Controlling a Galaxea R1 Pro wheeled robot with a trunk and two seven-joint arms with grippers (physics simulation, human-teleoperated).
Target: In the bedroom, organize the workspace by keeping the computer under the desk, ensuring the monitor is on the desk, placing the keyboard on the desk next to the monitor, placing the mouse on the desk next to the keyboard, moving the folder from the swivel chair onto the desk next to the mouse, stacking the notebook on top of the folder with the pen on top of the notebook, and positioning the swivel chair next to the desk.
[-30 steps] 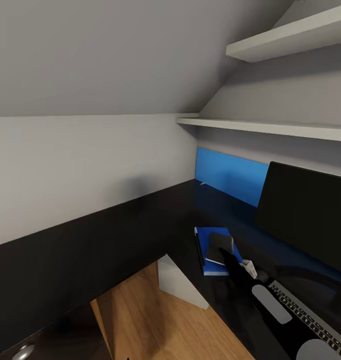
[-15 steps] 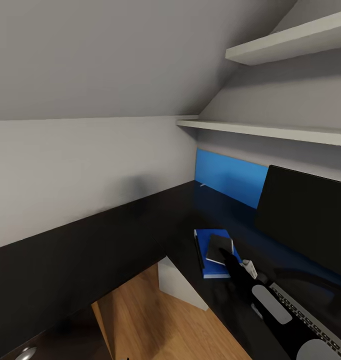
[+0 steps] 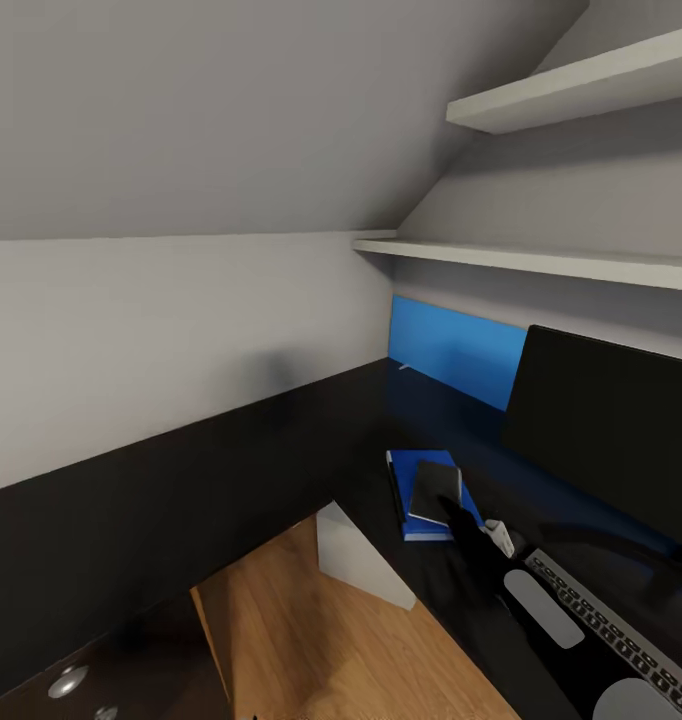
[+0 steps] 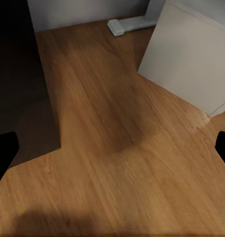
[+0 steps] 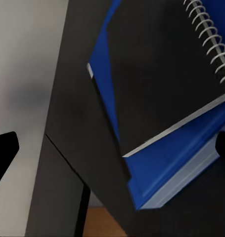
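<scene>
On the black desk (image 3: 281, 450) lies the blue folder (image 3: 409, 520) (image 5: 191, 168), with the dark spiral-bound notebook (image 3: 436, 488) (image 5: 161, 74) stacked on it. My right gripper (image 3: 453, 512) (image 5: 112, 148) hovers open over the notebook's near edge, nothing between its fingers. The black monitor (image 3: 611, 430) stands on the desk behind it, and the keyboard (image 3: 606, 635) lies in front of the monitor. Under the desk stands the white computer (image 3: 356, 560) (image 4: 191, 59). My left gripper (image 4: 112, 148) is open above the wooden floor. The swivel chair is out of view; the mouse and pen cannot be made out.
A blue wall panel (image 3: 456, 350) backs the desk, with two white shelves (image 3: 541, 260) above. Drawer knobs (image 3: 66, 682) show at the lower left. Wooden floor (image 3: 311, 650) opens under the desk corner, beside a dark desk panel (image 4: 18, 74) and a white strip (image 4: 127, 23) at the wall.
The head view has drifted slightly, bringing a second drawer knob into sight. My right gripper stays over the notebook and folder, almost unmoved.
</scene>
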